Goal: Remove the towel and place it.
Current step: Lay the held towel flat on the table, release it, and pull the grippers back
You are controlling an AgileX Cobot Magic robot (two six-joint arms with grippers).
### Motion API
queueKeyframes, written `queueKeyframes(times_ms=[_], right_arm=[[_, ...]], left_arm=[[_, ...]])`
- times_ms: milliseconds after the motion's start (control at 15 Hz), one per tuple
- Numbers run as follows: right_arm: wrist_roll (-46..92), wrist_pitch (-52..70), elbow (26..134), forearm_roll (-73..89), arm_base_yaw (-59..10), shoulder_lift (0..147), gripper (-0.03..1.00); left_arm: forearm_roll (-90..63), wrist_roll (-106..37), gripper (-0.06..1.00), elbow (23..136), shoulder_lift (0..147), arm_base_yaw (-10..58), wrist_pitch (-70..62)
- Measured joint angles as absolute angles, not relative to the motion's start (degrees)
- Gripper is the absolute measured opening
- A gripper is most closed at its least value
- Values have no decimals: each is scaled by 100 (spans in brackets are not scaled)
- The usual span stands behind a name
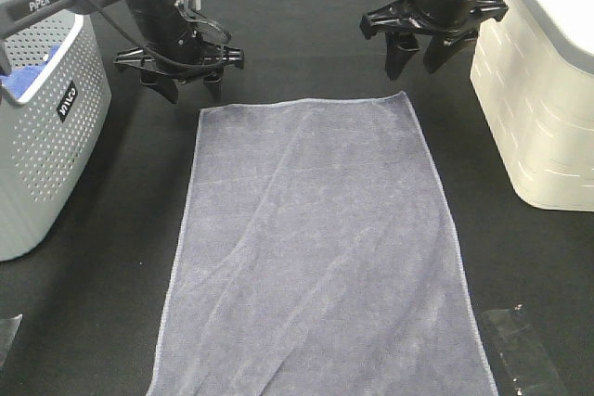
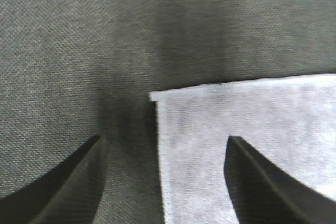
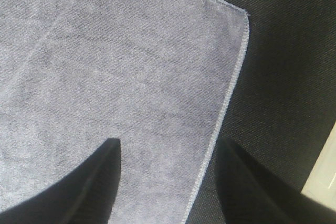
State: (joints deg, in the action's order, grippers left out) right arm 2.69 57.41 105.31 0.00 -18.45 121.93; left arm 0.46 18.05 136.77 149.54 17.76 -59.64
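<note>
There is one towel, a corner below each pair of jaws. There are two grippers: the left gripper and the right gripper. There are two baskets: a grey basket beside the left jaws and a white basket beside the right jaws. One blue cloth sits in the grey basket.

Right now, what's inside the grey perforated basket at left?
A bright blue cloth shows at the basket's rim; its wall hides everything deeper.
</note>
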Motion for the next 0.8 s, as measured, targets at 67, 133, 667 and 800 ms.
queueKeyframes(times_ms=[67, 133, 667, 800], right_arm=[[269, 5741, 10531, 0, -1845, 12193, 52], [269, 5741, 10531, 0, -1845, 12193, 52], [269, 5741, 10531, 0, -1845, 12193, 52], [269, 5741, 10531, 0, -1839, 12193, 52]], left_arm=[[40, 1805, 60, 13677, 14977, 1770, -5964], [0, 1805, 58, 13677, 15017, 1770, -5947], [-34, 1805, 54, 13677, 15246, 1770, -5752], [-34, 1805, 49, 13677, 15252, 1770, -5586]])
